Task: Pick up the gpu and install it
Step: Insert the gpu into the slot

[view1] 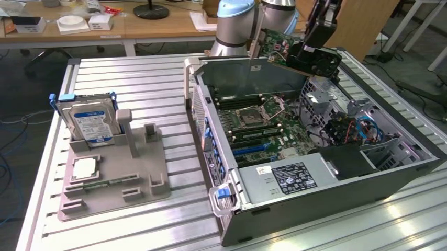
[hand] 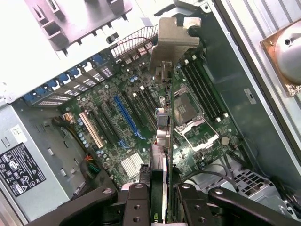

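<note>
- The gpu (view1: 279, 44) hangs in the air at the upper right of the exterior view. It is tilted, with its green board face and black fan showing, above the far end of the open computer case (view1: 335, 204) and touching nothing there.
- The hand (hand: 160, 200) is clamped on the gpu. In the wrist view the fingers (hand: 136, 195) press either side of the card, which is seen edge-on with its silvery bracket at the far end.
- Step in hand, as I judge it: pick-up is done and the card is being carried over the motherboard (view1: 265, 125). It is not yet in any slot.
- Installing calls for the card's lower edge to run parallel to a long slot, likely the blue slot (hand: 124, 115). The bracket should face the case wall, and the card should be level before it is pressed in.
- Count: one gpu, one hand, one case, one motherboard, one blue slot.
- At the exterior view's left, well apart from the case, one grey holder (view1: 133, 178) stands on the slatted tabletop (view1: 125, 78). It carries one hard drive (view1: 87, 120), which stands upright.
</note>
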Controlling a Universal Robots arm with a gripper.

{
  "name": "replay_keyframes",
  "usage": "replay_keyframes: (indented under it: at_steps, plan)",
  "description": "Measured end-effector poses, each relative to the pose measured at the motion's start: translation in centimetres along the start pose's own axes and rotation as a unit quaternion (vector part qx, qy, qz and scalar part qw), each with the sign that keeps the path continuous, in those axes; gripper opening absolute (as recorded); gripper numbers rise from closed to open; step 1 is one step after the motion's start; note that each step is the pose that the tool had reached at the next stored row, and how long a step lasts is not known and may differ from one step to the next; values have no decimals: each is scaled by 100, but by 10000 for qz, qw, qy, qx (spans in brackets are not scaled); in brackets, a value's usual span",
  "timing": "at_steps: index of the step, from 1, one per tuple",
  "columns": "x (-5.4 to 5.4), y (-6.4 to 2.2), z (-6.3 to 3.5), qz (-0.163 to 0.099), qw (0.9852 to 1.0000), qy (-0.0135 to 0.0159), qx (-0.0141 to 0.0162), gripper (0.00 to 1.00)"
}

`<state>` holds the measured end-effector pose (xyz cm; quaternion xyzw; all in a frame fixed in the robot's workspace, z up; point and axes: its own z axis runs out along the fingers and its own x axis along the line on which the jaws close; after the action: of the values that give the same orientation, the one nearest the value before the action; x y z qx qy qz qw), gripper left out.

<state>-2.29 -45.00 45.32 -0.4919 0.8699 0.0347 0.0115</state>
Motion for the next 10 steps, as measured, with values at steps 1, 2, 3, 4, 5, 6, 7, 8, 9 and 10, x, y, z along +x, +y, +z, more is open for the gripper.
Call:
replay_keyframes:
  at_steps: [1, 2, 3, 4, 5, 6, 7, 8, 9, 10]
  plan:
    - [1, 0, 0, -23, 10000, -3, -4, 27]
    - [1, -1, 0, -46, 10000, -6, -8, 27]
    - [2, -1, 0, -68, 10000, -10, -11, 27]
    - [2, -1, 0, -89, 10000, -13, -16, 27]
    - [3, -1, 0, -111, 9999, -16, -19, 27]
    - [3, -2, 0, -133, 9999, -20, -23, 27]
    - [4, -2, 0, -154, 9999, -23, -27, 27]
    - [4, -3, -1, -176, 9998, -27, -31, 27]
    - [5, -3, -1, -197, 9998, -31, -35, 27]
    - [6, -3, -1, -218, 9997, -35, -39, 27]
